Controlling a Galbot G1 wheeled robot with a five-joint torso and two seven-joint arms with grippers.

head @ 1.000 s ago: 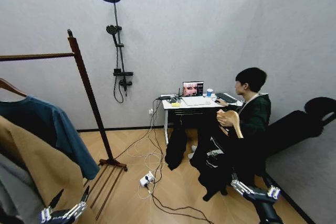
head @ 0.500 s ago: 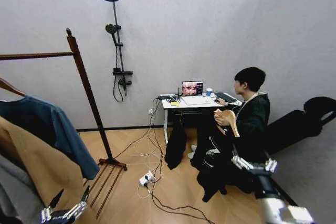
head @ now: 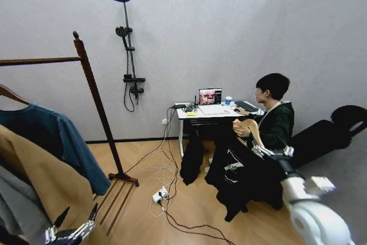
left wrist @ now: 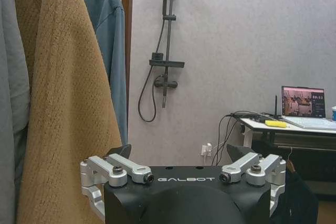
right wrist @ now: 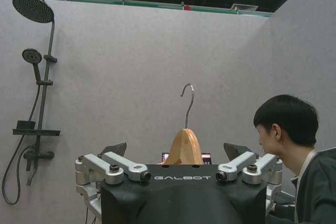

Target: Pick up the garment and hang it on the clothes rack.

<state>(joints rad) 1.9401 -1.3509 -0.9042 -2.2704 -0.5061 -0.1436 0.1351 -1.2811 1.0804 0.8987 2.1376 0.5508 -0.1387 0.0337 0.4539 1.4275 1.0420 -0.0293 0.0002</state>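
Right arm raised toward the offered garment. At right of centre in the head view, the black garment (head: 238, 173) is held up on its wooden hanger (head: 251, 127) by a seated person's hand (head: 241, 131), beside the white worktop (head: 213, 111) with a laptop. Compared with one second earlier, the right pincer (head: 273, 152) has been lifted from the lower right of the frame to a position just beside the hanger's lower end, against the garment's upper edge; the garment itself has scarcely moved. In the right wrist view the fingers are seen spread wide, and the hanger's crown and metal hook (right wrist: 187, 98) are framed between them but farther off, so nothing is yet gripped. The approach is therefore judged nearly complete and the grasp still to be made. The left pincer (head: 70, 232) is parked at the lower left, its fingers likewise wide apart, near the tan coat (head: 40, 176). The clothes rack (head: 92, 87) stands at left, well apart from the garment, already carrying a teal shirt (head: 57, 136).
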